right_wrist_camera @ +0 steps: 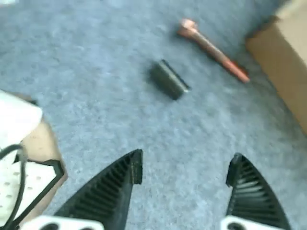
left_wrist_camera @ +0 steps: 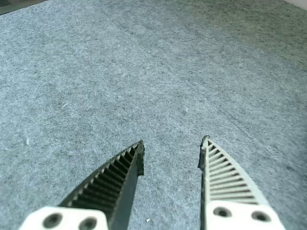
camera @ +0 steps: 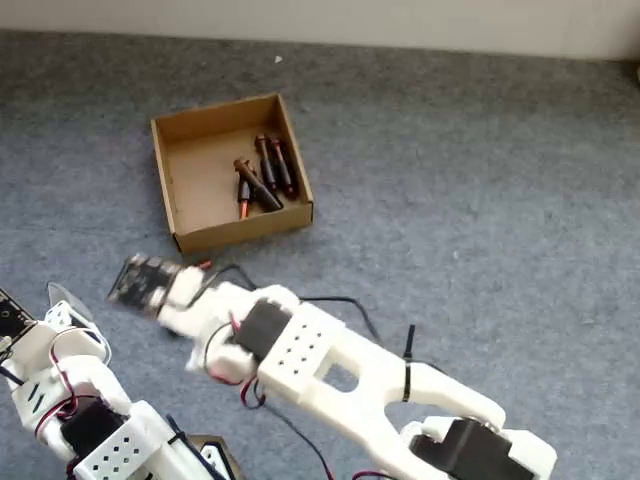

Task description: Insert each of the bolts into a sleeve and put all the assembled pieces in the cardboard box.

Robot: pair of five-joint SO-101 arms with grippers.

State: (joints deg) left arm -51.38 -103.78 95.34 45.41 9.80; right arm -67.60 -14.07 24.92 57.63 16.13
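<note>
The cardboard box (camera: 245, 228) stands at the back left and holds several assembled dark pieces (camera: 265, 172). In the right wrist view a black sleeve (right_wrist_camera: 169, 79) and a copper bolt (right_wrist_camera: 213, 50) lie apart on the grey carpet, beside the box corner (right_wrist_camera: 288, 57). My right gripper (right_wrist_camera: 184, 160) is open above the carpet, a short way from the sleeve and touching nothing. From above, the right gripper (camera: 150, 285) sits just in front of the box. My left gripper (left_wrist_camera: 172, 143) is open over bare carpet, with its tip near the left edge (camera: 55, 300).
The left arm's white body (right_wrist_camera: 14, 120) and a tan base plate (right_wrist_camera: 43, 143) lie close beside my right gripper. Black and red cables (camera: 340, 305) trail over the right arm. A pale wall (camera: 400, 20) borders the carpet's far side.
</note>
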